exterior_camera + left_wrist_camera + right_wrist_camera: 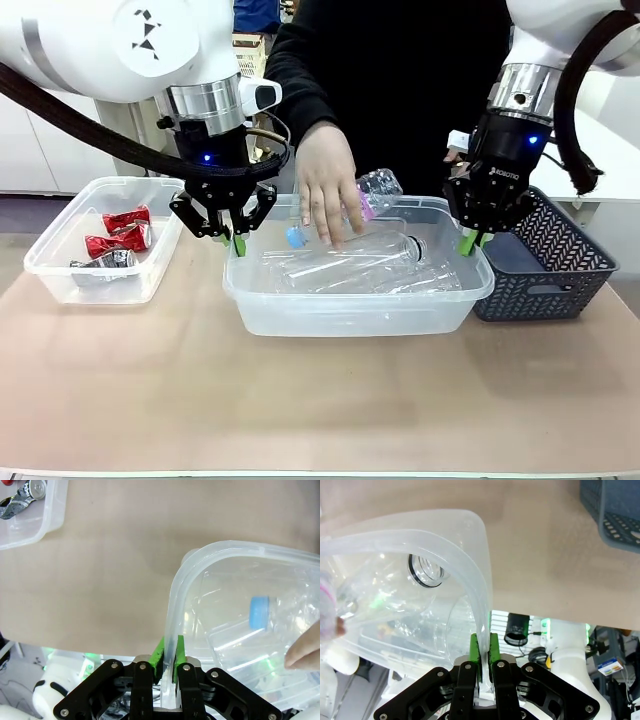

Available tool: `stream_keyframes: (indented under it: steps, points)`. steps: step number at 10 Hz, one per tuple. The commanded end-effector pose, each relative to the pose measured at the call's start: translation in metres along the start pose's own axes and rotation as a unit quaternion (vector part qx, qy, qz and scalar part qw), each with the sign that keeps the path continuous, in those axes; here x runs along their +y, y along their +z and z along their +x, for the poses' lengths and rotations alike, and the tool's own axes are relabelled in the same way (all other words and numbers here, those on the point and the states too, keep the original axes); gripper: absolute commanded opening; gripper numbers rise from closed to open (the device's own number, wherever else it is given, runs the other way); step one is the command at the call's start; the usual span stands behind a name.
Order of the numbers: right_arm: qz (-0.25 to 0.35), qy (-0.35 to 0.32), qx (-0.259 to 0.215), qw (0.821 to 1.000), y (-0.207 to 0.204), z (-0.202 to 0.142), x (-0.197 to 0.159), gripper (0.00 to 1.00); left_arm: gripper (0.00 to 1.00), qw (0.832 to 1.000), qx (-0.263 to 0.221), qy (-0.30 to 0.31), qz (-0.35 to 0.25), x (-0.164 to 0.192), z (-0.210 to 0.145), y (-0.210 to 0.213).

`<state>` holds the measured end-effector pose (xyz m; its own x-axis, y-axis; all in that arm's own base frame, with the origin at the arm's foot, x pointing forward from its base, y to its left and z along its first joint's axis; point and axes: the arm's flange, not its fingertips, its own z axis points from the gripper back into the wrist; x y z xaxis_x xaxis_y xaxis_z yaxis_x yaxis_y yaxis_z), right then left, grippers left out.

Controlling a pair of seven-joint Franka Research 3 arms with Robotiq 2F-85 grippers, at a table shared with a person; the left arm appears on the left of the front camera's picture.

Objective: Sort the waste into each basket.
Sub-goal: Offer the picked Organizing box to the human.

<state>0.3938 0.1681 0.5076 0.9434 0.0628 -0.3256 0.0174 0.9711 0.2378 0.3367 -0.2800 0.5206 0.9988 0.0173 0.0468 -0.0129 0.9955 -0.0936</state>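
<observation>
Two claws are clamped on one tub (350,300), the large clear one at the middle of the counter (320,400), whose long axis runs across the robot from left to right. The left claw (236,240) is closed on the rim of its left short wall, and in the left wrist view the green pads (159,652) are seen pinching that lip; the right claw (470,240) is closed on the rim of the right short wall, shown the same way in the right wrist view (482,652). Each end of the tub is thus held by the arm on its own side, so any lift or shift is judged to need both arms moving together, level, along or across that axis. The smaller tub (60,265) sits well apart to the left with crushed red and silver cans (120,235) inside. A dark grey basket (560,265) stands just beside the right end of the large tub. Clear bottles (350,265) lie lengthwise in the large tub. A person's hand (328,190) reaches down from the far side over them, between the claws, lowering a bottle (375,190) with a blue cap (296,237); it is nearer to the waste than either claw.
</observation>
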Motion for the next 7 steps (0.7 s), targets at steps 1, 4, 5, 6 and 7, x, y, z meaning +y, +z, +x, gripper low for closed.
stream_keyframes:
  steps: [1, 4, 5, 6, 7]
  points:
    - [0.001, 0.005, -0.001, 1.000, 0.0005, -0.0032, 0.0013, 0.00, 0.07, 1.000, -0.001, 0.000, -0.001, -0.0001, -0.0002, 0.0009]
    - [0.001, 0.005, -0.001, 1.000, 0.0005, -0.0032, 0.0013, 0.00, 0.07, 1.000, -0.001, 0.000, -0.001, -0.0001, -0.0002, 0.0009]
    - [0.001, 0.005, -0.001, 1.000, 0.0005, -0.0032, 0.0013, 0.00, 0.07, 1.000, -0.001, 0.000, -0.001, -0.0001, -0.0002, 0.0009]
    - [0.001, 0.005, -0.001, 1.000, 0.0005, -0.0032, 0.0013, 0.00, 0.07, 1.000, -0.001, 0.000, -0.001, -0.0001, -0.0002, 0.0009]
    - [0.001, 0.005, -0.001, 1.000, 0.0005, -0.0032, 0.0013, 0.00, 0.07, 1.000, -0.001, 0.000, -0.001, -0.0001, -0.0002, 0.0009]
